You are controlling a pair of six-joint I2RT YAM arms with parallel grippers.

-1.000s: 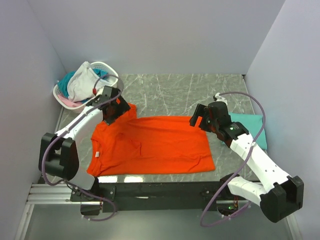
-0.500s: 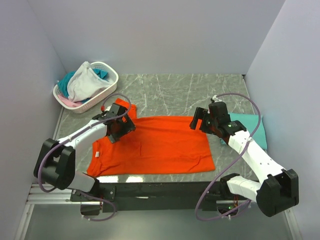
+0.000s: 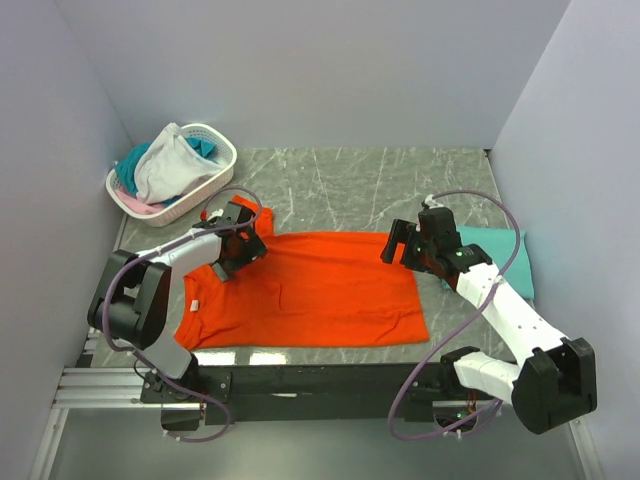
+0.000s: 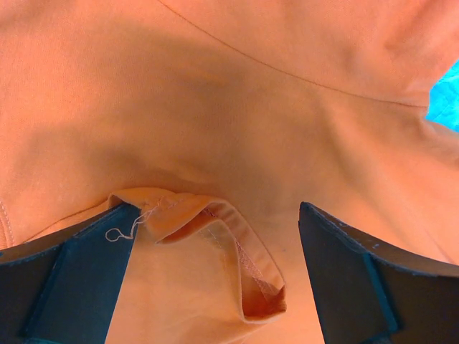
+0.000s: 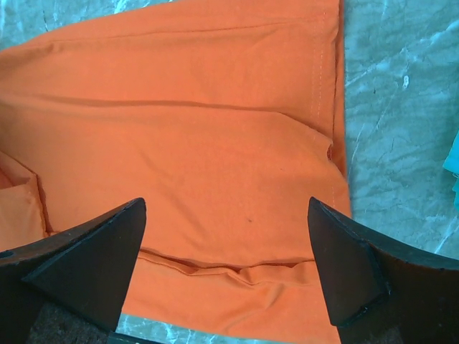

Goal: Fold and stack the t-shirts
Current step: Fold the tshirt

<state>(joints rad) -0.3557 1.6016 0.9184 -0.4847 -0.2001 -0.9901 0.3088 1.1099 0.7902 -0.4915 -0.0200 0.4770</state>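
Your orange t-shirt [image 3: 300, 290] lies spread flat on the surface [image 3: 340, 180] between the two arms, sleeve end to the left and bottom hem to the right. Treat it as light, limp cloth that will sag, crease and drag rather than hold a shape, so take it at the seamed edges, where doubled fabric gives the fingers something to bite. The left pincer [image 4: 215, 209] stands with its jaws apart low over the far left sleeve, clamped on nothing. Its wrist view shows what the top view cannot: a curled sleeve cuff [image 4: 244, 287] with a loose thread, lying right between the fingers and probably your best hold there. The right pincer [image 5: 226, 204] is likewise spread wide above the far hem corner, holding nothing; its wrist view shows the stitched hem and a fold line in the cloth nearest the camera. The top view shows you the folded teal t-shirt [image 3: 500, 255] beside the right arm, and the basket [image 3: 225, 150] of heaped garments [image 3: 165, 165] at the far left.
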